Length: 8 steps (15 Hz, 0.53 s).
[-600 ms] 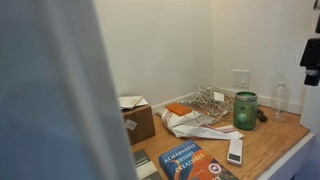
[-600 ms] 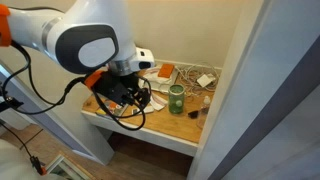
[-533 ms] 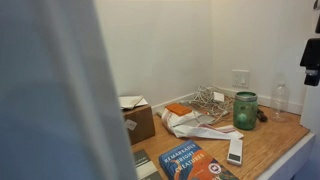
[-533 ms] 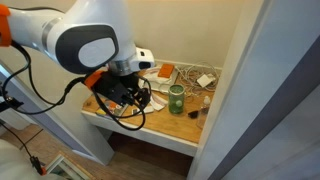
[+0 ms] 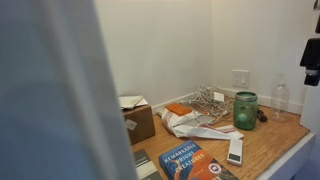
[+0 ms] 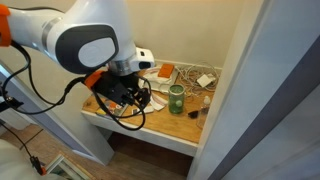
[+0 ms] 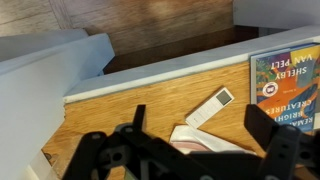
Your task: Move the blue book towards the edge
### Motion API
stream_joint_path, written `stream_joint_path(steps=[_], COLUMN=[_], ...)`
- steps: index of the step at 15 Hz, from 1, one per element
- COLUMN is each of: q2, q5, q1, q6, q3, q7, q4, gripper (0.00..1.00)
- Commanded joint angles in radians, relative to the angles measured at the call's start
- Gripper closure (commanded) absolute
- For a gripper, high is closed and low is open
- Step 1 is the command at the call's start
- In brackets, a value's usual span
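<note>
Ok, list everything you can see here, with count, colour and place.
blue book: one, bright blue, front of tabletop
remote: one, white, beside the blue book
jar: one, green, toward the back
cardboard box: one, brown, behind the books
cords: one tangle, pale, by the back wall
thin book: one, dark, front, partly cut off
tabletop: one, light-brown wood, pale rim
arm: one, white, over the table
gripper: one, black, open, above the table

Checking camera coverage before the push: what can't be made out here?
Blue book: lower part cut by the frame bottom in an exterior view; right side cropped in the wrist view.
Much of the table: blocked by a blurred pale panel in an exterior view.
</note>
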Motion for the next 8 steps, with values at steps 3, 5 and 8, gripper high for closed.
stream_joint_path(steps=[3,5,8], q2=[0.0,0.0,0.015], q5=[0.004,0.004,-0.004], q1=[-0.005,-0.005,-0.002], q6=[-0.002,-0.002,-0.006], q3=[0.005,0.005,0.023], q7=[-0.003,-0.003,0.013], q4=[0.002,0.002,0.012], gripper=[0.0,0.0,0.0])
